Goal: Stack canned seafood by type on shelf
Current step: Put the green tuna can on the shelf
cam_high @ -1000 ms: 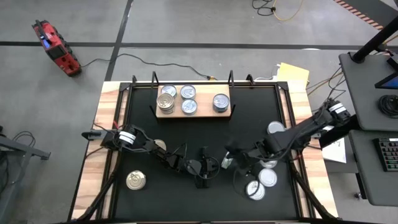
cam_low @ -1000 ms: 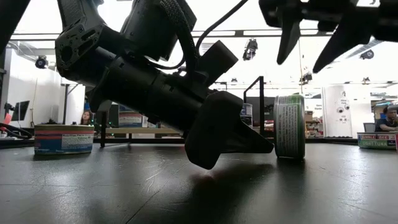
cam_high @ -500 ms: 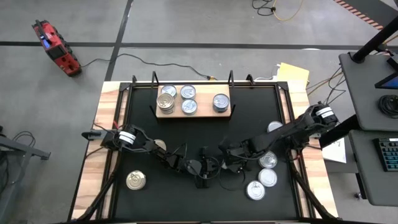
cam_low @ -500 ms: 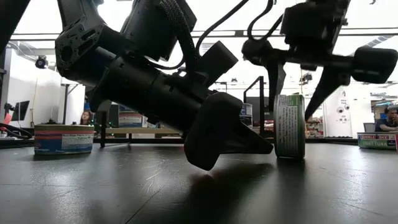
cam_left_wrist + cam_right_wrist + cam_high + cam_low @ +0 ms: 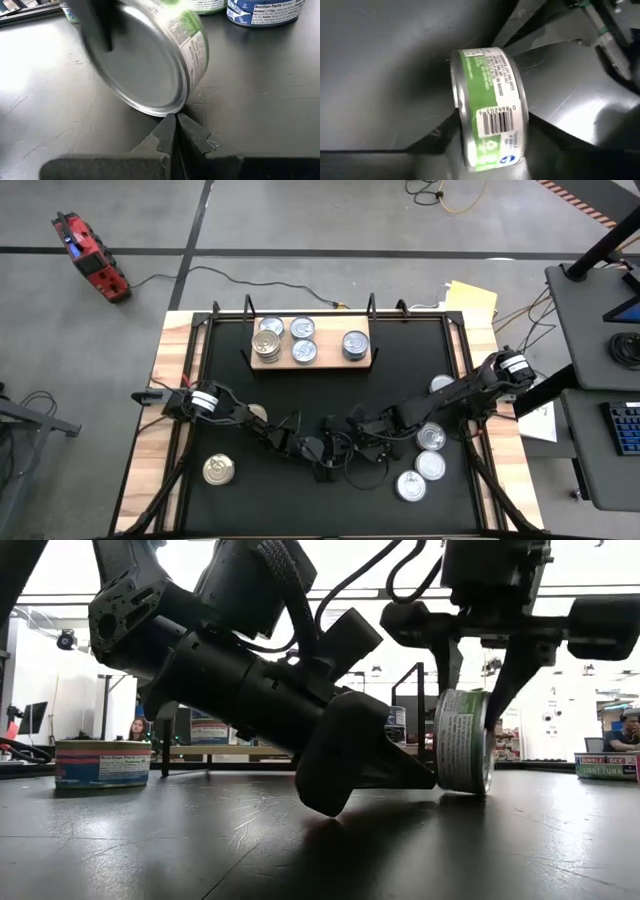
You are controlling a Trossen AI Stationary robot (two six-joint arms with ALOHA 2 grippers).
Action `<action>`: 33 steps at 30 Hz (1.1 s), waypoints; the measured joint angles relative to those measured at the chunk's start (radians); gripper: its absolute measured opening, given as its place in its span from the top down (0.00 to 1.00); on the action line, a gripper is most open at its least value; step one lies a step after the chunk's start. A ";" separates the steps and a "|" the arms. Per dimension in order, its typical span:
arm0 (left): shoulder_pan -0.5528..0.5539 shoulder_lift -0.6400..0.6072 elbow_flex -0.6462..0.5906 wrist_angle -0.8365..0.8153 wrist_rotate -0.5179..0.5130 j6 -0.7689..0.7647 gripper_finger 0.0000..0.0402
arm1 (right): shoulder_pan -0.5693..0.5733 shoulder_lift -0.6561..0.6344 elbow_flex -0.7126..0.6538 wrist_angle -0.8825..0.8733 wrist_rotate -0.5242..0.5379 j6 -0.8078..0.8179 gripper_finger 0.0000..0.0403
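Standing on edge mid-table, well short of the shelf (image 5: 310, 346), green-labelled can (image 5: 462, 740) sits between right pincer's (image 5: 478, 680) spread fingers, apparently ungripped. Left pincer (image 5: 175, 131), fully closed and empty, touches its rim, likely bracing against rolling.

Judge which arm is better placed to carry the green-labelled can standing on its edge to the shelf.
The right. The right gripper straddles the green-labelled can from above, a finger on each flat face. The left gripper is shut, its tip low beside the can, holding nothing. The shelf has bare board between its cans.
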 joint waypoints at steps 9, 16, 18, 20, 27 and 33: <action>-0.006 -0.058 -0.034 -0.023 -0.007 0.003 1.00 | 0.002 -0.008 0.049 -0.117 -0.006 0.079 0.66; -0.018 -0.292 -0.270 0.124 0.005 0.019 1.00 | 0.009 -0.086 0.042 -0.104 0.158 0.105 0.66; -0.024 -0.380 -0.356 0.201 0.037 0.024 1.00 | 0.009 -0.104 0.035 -0.049 0.242 0.097 0.66; -0.032 -0.476 -0.439 0.259 0.053 0.026 1.00 | 0.006 -0.111 0.035 0.029 0.315 0.107 0.66; -0.040 -0.765 -0.623 0.288 0.050 0.017 1.00 | -0.036 -0.102 0.031 0.275 0.494 0.115 0.66; -0.040 -0.945 -0.685 0.288 0.045 0.015 1.00 | -0.080 -0.069 0.019 0.448 0.631 0.160 0.66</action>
